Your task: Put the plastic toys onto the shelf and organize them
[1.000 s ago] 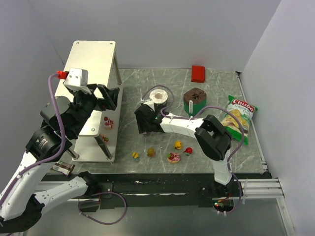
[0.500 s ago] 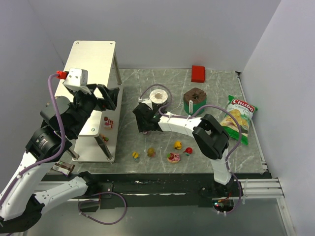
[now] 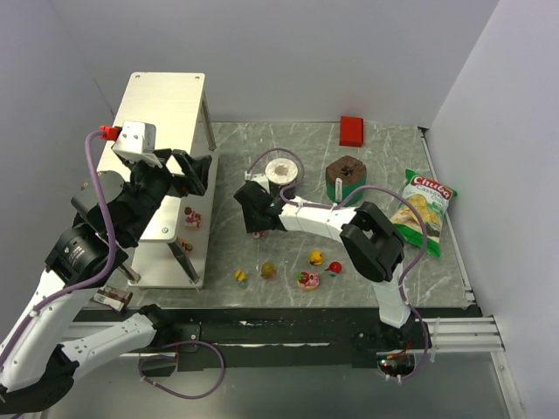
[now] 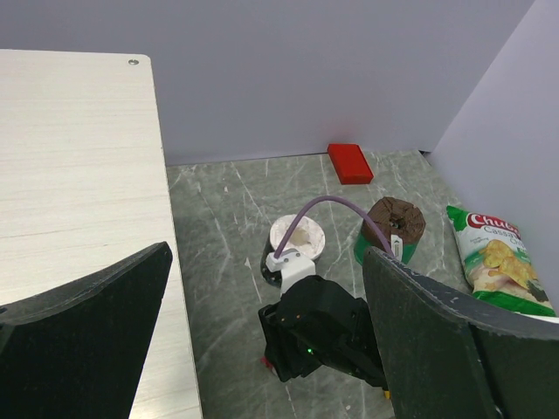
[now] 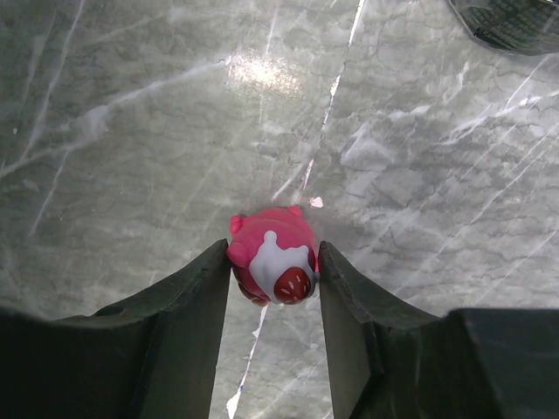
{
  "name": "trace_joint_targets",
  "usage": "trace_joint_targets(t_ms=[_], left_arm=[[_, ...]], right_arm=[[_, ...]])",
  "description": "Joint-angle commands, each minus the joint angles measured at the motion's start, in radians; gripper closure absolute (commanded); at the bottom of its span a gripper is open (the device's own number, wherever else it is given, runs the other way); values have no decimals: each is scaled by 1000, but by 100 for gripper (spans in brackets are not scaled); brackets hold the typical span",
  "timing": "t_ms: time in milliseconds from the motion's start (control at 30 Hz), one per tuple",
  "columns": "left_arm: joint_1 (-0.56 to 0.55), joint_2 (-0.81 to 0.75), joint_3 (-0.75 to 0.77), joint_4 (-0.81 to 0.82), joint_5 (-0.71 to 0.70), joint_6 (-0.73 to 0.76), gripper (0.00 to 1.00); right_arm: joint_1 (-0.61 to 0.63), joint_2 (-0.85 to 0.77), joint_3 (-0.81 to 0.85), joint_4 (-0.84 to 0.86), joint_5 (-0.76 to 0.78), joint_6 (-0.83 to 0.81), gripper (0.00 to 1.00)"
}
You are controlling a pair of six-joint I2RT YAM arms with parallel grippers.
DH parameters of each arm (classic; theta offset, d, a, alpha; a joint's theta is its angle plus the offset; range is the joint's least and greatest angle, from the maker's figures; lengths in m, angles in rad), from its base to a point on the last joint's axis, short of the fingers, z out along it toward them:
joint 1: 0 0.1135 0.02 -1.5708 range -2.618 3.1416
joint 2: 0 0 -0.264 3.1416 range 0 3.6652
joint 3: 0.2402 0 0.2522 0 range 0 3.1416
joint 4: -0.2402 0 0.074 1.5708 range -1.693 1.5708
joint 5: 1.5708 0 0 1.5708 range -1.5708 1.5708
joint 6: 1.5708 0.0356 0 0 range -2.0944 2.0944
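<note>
Right wrist view is showing the right gripper (image 5: 273, 262) pinching a pink toy (image 5: 269, 244) by its flanks. Both fingers (image 5: 188, 332) are touching it while it is sitting on the worktop (image 5: 131, 105), left of centre, between the shelf (image 3: 166, 96) and a white cup (image 3: 282, 170). Being tiny, light, hard and glossy, with a rounded body, it is likely to squirt out of a hurried squeeze. Holding it low across its widest part looks safest. The left gripper (image 3: 190, 172) is hanging spread wide and empty by the shelf's right edge.
</note>
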Motion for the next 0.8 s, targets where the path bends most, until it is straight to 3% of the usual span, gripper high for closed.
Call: trace_joint_targets(t_ms=[0,167,467,767], left_arm=[[2,-6,25,20,-6,11,4],[2,-3,33,16,-4,16,3],[2,-3,42,6,-9,23,4],[2,0,54,-16,-20,14,3]], right_arm=[[4,22,48,19,-19,-45,90],[-1,-4,59,103,-65,-187,100],[-41,12,206,175,-301,-451,100],[-67,143,477,82,-555,-658,100]])
